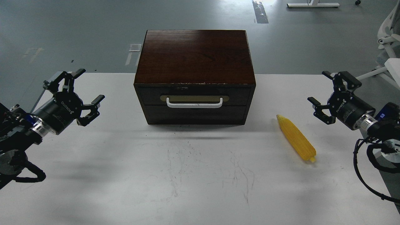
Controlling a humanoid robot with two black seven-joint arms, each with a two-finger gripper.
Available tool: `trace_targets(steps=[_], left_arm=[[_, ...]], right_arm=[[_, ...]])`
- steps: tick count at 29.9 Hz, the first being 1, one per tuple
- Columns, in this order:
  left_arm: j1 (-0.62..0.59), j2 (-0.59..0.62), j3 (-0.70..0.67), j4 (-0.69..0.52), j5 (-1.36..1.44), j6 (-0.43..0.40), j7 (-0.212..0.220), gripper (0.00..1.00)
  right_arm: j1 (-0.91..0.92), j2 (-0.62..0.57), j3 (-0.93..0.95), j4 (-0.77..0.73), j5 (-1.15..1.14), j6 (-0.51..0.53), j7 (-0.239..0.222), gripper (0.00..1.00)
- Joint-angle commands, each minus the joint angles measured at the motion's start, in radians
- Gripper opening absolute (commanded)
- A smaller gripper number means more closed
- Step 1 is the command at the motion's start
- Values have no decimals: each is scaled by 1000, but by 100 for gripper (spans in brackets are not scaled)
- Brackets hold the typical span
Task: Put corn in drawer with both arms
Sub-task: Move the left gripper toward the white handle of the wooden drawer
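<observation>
White table (93, 187) holds corn (296, 137), tip pointing far-left.

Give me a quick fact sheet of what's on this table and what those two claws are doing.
surface: white table, scuffed
box: dark wooden cabinet, centre rear
drawer: closed, white handle facing the camera
corn: lying flat right of the cabinet, untouched
left gripper: open, empty, off to the cabinet's left
right gripper: open, empty, right of the corn

Left gripper (82, 90) and right gripper (326, 90) both hover with fingers spread wide, holding nothing.
</observation>
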Motion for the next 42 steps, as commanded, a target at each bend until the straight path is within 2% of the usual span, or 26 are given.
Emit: trace_targets(steps=[1, 11, 18, 25, 27, 31, 35, 37, 39, 42], left_arm=[[1, 2, -2, 0, 1, 0, 0, 99], [-2, 13, -5, 0, 1, 0, 0, 99], [-40, 65, -13, 57, 8, 0, 0, 99], [-221, 155, -22, 28, 399, 0, 0, 99], [-307, 163, -31, -15, 597, 0, 0, 99], [-381, 165, -54, -115, 786, 0, 0, 99], [-477, 148, -54, -323, 1113, 0, 0, 99], [-503, 137, -51, -379, 1208, 0, 0, 99], [-557, 76, -42, -445, 1406, 0, 0, 99], [-591, 4, -39, -453, 1583, 0, 0, 99]], right_arm=[[0, -1, 7, 0, 0, 0, 0, 100], [2, -2, 10, 0, 0, 0, 0, 100], [8, -2, 10, -1, 0, 0, 0, 100], [15, -4, 8, -1, 0, 0, 0, 100], [15, -7, 8, -3, 0, 0, 0, 100], [15, -10, 8, -3, 0, 0, 0, 100], [17, -10, 10, -15, 0, 0, 0, 100], [17, -10, 10, -15, 0, 0, 0, 100], [17, -11, 10, -15, 0, 0, 0, 100], [17, -11, 10, -15, 0, 0, 0, 100]])
